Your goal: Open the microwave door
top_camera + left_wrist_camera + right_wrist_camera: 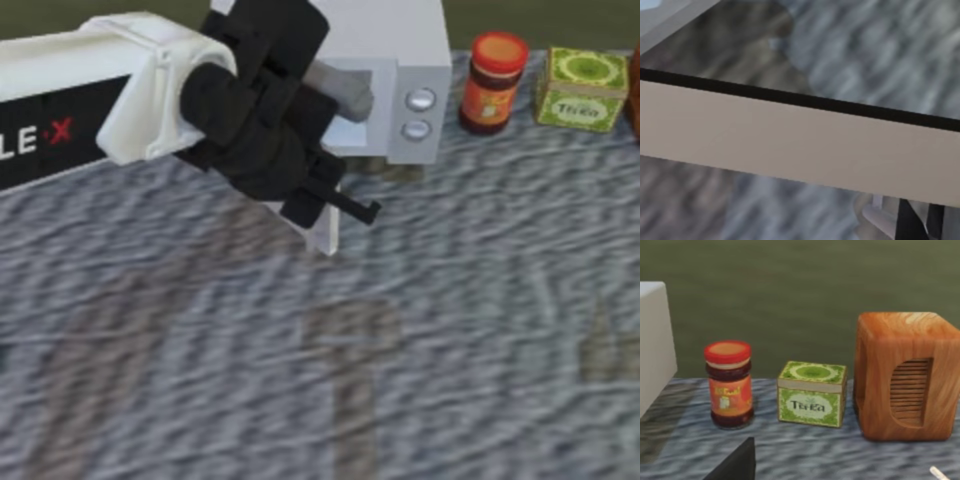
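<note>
The white-grey microwave stands at the back of the table, with two silver knobs on its front. The microwave door is swung out toward the table's front and is seen edge-on, leaving the cavity open. My left gripper is at the door's outer end, shut on its handle. In the left wrist view the door's edge crosses the picture as a pale band, with the handle beside the dark fingers. My right arm is parked out of the top view; a dark part of the right gripper shows low in its wrist view.
Right of the microwave stand a red-lidded jar and a green tea box. A wooden box with a slatted opening sits at the far right. The grey woven table stretches toward the front.
</note>
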